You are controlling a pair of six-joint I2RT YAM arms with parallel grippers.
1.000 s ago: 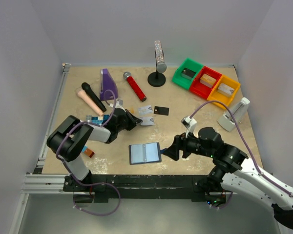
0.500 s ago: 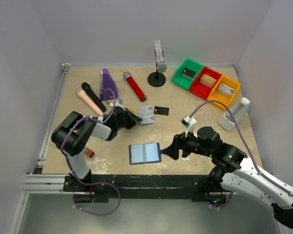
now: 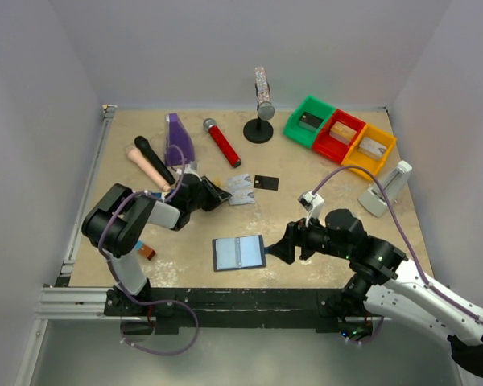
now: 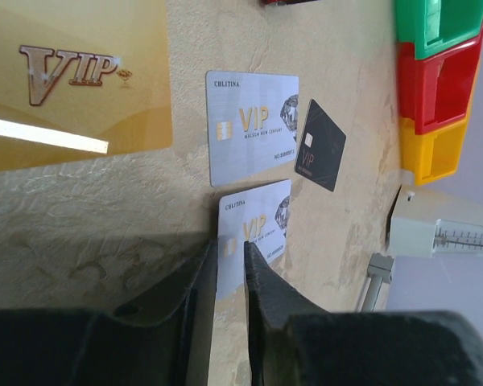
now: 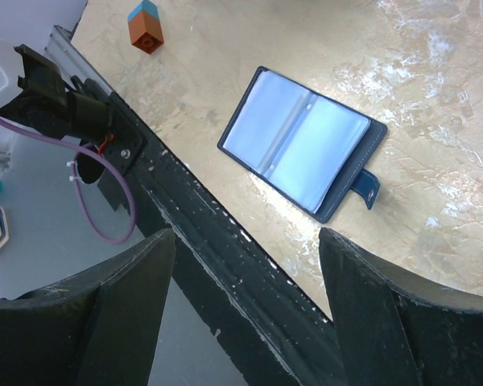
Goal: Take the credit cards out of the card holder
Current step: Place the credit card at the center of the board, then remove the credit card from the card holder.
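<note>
The card holder [image 3: 239, 252] lies open near the table's front edge, blue-grey pockets up, and also shows in the right wrist view [image 5: 298, 145]. My right gripper [image 3: 272, 251] [image 5: 245, 233] hangs open just right of it, over the table, holding nothing. Two silvery credit cards [image 4: 253, 127] [image 4: 262, 217], a black one [image 4: 319, 146] and a gold one [image 4: 72, 80] lie flat on the table. My left gripper [image 3: 223, 195] [image 4: 229, 245] sits low at the nearer silver card's edge, jaws a narrow gap apart, the card resting on the table.
Green [image 3: 310, 121], red [image 3: 338, 135] and yellow [image 3: 369, 149] bins stand at the back right. A red microphone [image 3: 223, 142], a purple object [image 3: 177, 138], a black stand [image 3: 260, 127] and a white device [image 3: 386, 191] lie around. An orange-blue brick [image 3: 147, 252] sits front left.
My left gripper's jaws have parted from shut to a narrow gap, letting the silver card rest on the table. The right arm has not moved.
</note>
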